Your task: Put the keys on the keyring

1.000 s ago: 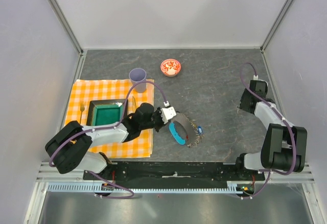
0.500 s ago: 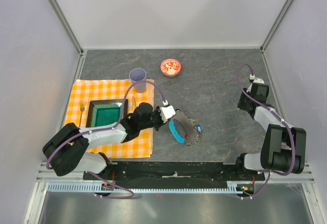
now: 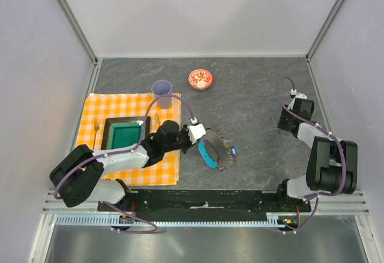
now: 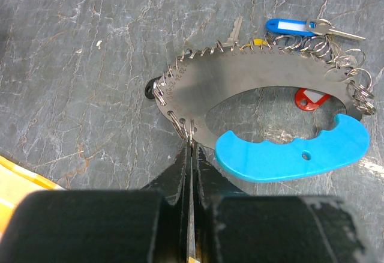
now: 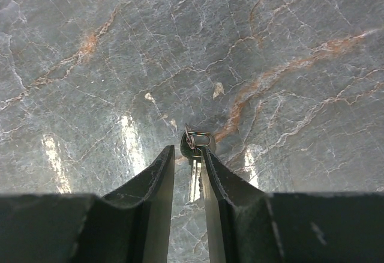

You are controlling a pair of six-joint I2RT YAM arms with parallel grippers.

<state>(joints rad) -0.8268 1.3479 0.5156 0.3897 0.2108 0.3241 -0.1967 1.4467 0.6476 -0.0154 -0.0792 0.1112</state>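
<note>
Cup [image 3: 161,87] and bowl [image 3: 200,78] beyond keyring [image 3: 215,144]

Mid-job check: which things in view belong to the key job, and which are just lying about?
Job: keyring, pinched by left claw; tagged keys at its rim; loose key within right claw.
Lying about: red bowl, purple cup, checked cloth, green tray, fork, knife.
</note>
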